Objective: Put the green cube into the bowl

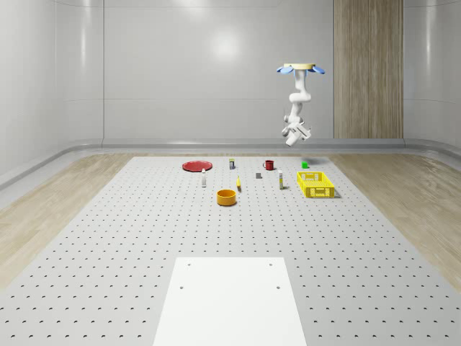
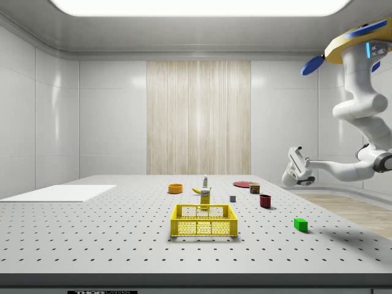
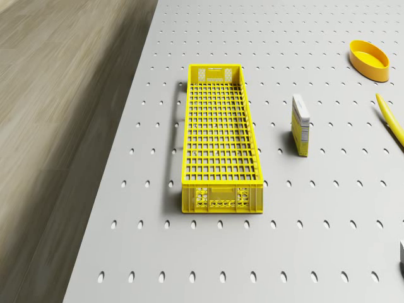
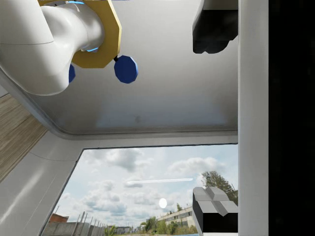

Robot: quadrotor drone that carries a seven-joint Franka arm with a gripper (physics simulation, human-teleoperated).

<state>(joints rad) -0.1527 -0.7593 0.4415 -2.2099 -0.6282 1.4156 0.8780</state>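
Hovering high with the drone (image 1: 301, 68), over the far part of the tabletop (image 1: 144, 238), toward the whole-scene view's right. Hanging below it on the bent white arm (image 1: 297, 101), the hand (image 1: 295, 135), well above the surface and roughly over the green cube (image 1: 305, 164). Spread wide with the fingers (image 4: 212, 29) in the wrist view, released, grasping nothing. Pointing upward and toward the whole-scene view's right with the hand there, not down at the things.

Resting on the tabletop with the green cube, just behind the far end of the yellow crate (image 1: 317, 184), near the red mug (image 1: 269, 165). Well apart from it, nearer the middle and toward the whole-scene view's left, the orange bowl (image 1: 227, 197), upright with nothing seen inside. Beyond the bowl, a red plate (image 1: 196, 166). Between bowl and crate, a small upright box (image 3: 300, 124).
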